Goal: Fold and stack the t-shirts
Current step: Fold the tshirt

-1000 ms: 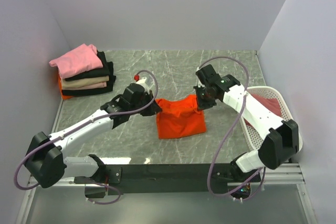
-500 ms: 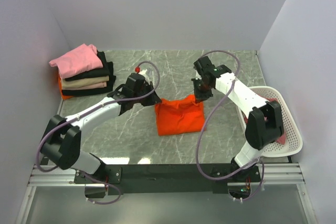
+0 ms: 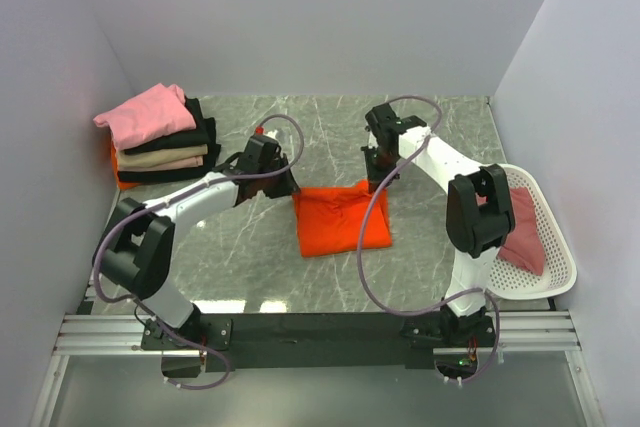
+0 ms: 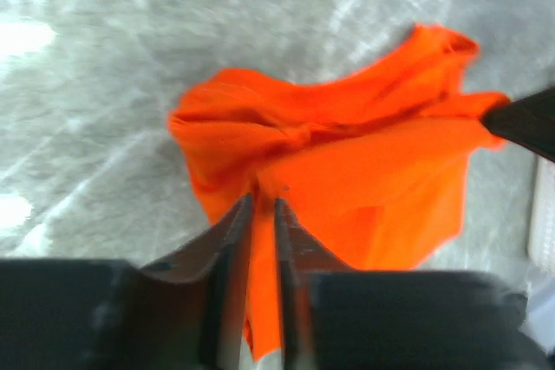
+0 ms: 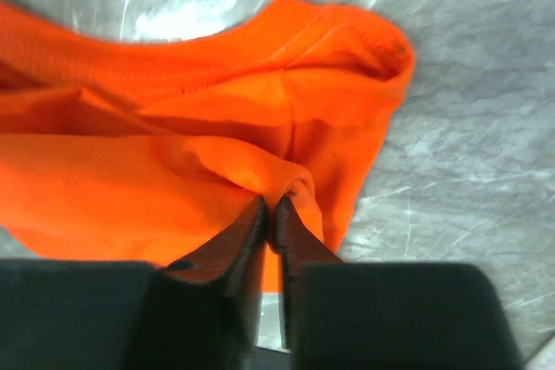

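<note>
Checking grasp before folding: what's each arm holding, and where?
Both hold the orange shirt: left jaws shut on a fold at its far left corner, right jaws at its far right corner.

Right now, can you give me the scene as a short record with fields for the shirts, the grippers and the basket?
orange shirt: a rough rectangle, at the middle of the table
left gripper: shut on the orange shirt, at its far left corner
right gripper: shut on the orange shirt, at its far right corner
stack: folded shirts, far left, with a pink shirt on top
basket: white, at the right edge, holds a rose shirt
table: grey marble pattern
</note>
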You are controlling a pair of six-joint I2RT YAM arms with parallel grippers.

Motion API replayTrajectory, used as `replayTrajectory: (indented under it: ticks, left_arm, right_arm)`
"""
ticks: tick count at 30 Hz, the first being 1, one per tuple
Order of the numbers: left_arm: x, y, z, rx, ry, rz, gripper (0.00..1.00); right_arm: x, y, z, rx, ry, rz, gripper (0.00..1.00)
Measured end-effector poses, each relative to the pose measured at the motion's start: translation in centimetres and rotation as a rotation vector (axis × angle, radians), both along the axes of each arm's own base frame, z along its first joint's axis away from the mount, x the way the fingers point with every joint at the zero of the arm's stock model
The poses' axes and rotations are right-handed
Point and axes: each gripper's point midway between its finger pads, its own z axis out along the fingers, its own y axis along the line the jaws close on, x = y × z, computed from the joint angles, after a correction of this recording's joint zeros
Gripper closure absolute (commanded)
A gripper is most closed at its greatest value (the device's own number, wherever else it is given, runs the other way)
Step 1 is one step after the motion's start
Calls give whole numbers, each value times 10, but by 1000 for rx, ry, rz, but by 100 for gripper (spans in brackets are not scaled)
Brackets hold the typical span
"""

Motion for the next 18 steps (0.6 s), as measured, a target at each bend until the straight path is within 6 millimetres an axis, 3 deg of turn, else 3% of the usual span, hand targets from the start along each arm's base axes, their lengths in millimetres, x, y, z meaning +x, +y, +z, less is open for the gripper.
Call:
replayTrajectory:
  ticks: [1,3,6,7,11,14,16,18]
  left_arm:
    - [3,3,-3,18,10,18,59]
    - [8,8,-5,52,14,46,47]
    - [18,20,3,104,-5,113,25]
    - [21,23,9,112,-22,131,14]
    - [25,40,43,117,-107,215,6]
    - [15,46,67,62,-173,232,4]
    - [5,45,68,17,-188,215,3]
    - [-8,41,54,-23,-161,184,3]
  right_arm:
    - [4,-2,0,2,0,-10,71]
    - [13,-8,3,-1,-15,-37,56]
    - [26,-20,13,-27,-60,-79,49]
    - [30,-26,19,-39,-84,-97,49]
    - [33,-38,54,-58,-190,-140,48]
    - [19,-34,86,-7,-289,-134,48]
    - [5,-24,97,26,-322,-105,50]
    - [-10,-7,93,60,-321,-55,52]
